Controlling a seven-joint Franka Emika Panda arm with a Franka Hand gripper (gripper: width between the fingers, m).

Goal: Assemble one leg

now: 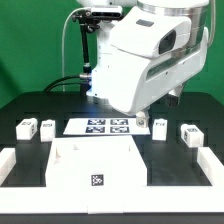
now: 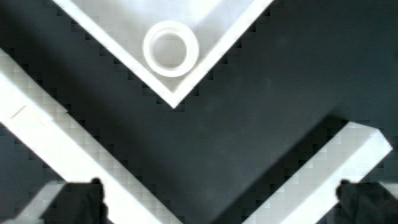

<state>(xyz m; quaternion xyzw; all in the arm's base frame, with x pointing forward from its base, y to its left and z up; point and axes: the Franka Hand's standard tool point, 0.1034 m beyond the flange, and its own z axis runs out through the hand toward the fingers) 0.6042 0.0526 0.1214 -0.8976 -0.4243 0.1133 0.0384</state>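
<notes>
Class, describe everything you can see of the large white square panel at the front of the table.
The panel is a large, flat, white square slab, plastic by its look, lying flat on the black table, nearer the exterior camera than the marker board. Its front edge bears one black-and-white tag. The wrist view shows a corner with a round socket. The open tool hangs above that corner, apart from it.

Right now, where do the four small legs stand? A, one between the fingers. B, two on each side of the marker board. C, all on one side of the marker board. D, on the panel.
B: one pair of legs stands at the exterior view's left of the marker board, the other pair at its right.
</notes>
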